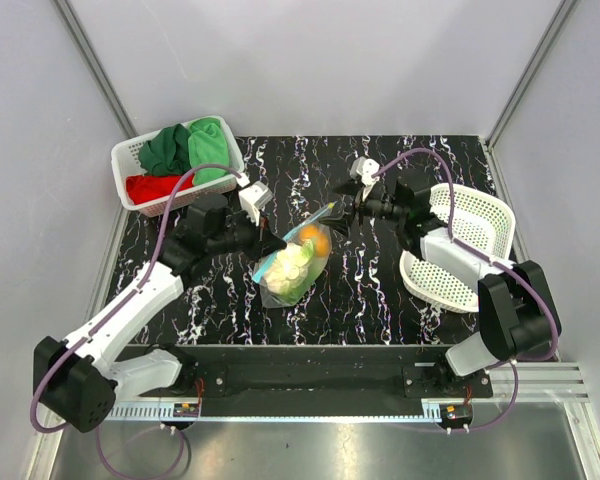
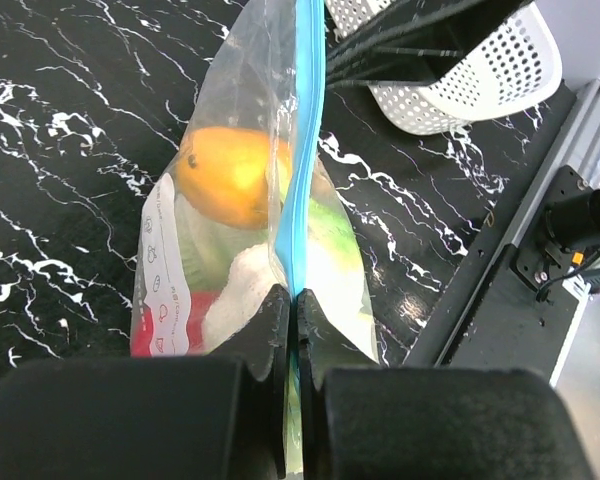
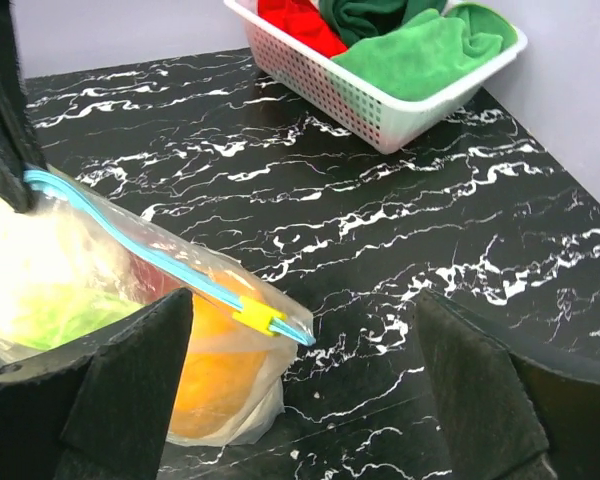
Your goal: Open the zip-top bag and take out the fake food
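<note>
**Left fingers pinch the zip strip; right fingers spread at the slider end**

At the far left of the desk (image 1: 380, 290) sits a white mesh basket (image 1: 122, 160) holding green cloths (image 1: 205, 140) and a red cloth (image 1: 150, 187).

The left gripper (image 1: 273, 238) reaches toward the middle of the desk. In its wrist view the fingers (image 2: 265, 330) are pressed together on the teal-blue zip strip (image 2: 305, 150), clamping the zip-top bag (image 1: 292, 262) near the middle of its strip.

The bag lies mid-desk between the two arms, its strip running past the left gripper up toward the right one. Its underside appears to rest on the desk. The strip shows as one unbroken line, and a yellow slider (image 3: 257, 318) sits at the end nearest the right arm.

All the fake food is inside the bag:
- a round orange (image 2: 230, 175) toward the slider end
- a pale cabbage-like piece (image 2: 242, 290) close to the left fingers
- a red piece (image 2: 198, 303) beside it, partly hidden by the printed label
- green leafy pieces (image 2: 330, 235) on the other side of the strip

The right gripper (image 3: 302, 310) is at the bag's slider corner with its fingers (image 3: 110, 400) spread wide. The slider lies in the gap between them, touching neither pad.

A second white mesh basket (image 1: 470, 215) sits tilted at the far right of the desk, beside the right arm.
</note>
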`<action>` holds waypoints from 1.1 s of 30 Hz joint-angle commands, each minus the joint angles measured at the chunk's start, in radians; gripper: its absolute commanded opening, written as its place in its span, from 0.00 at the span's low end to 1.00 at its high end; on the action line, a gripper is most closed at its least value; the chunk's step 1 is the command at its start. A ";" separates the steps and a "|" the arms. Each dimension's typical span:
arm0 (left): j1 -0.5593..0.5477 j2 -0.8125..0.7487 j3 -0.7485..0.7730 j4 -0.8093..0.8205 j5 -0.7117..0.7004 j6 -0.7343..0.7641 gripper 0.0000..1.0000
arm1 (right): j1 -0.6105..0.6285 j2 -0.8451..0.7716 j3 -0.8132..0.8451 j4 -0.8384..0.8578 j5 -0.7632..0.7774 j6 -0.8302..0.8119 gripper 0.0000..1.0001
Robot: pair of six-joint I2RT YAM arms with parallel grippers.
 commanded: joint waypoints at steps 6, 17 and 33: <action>0.008 0.024 0.092 -0.020 0.032 0.011 0.05 | 0.003 0.018 0.033 0.006 -0.107 0.003 0.39; -0.140 0.156 0.242 -0.025 -0.100 0.096 0.72 | 0.028 -0.083 -0.046 0.064 -0.072 0.182 0.29; -0.128 0.309 0.377 -0.131 -0.202 0.131 0.09 | 0.036 -0.198 -0.110 -0.042 -0.018 0.094 0.63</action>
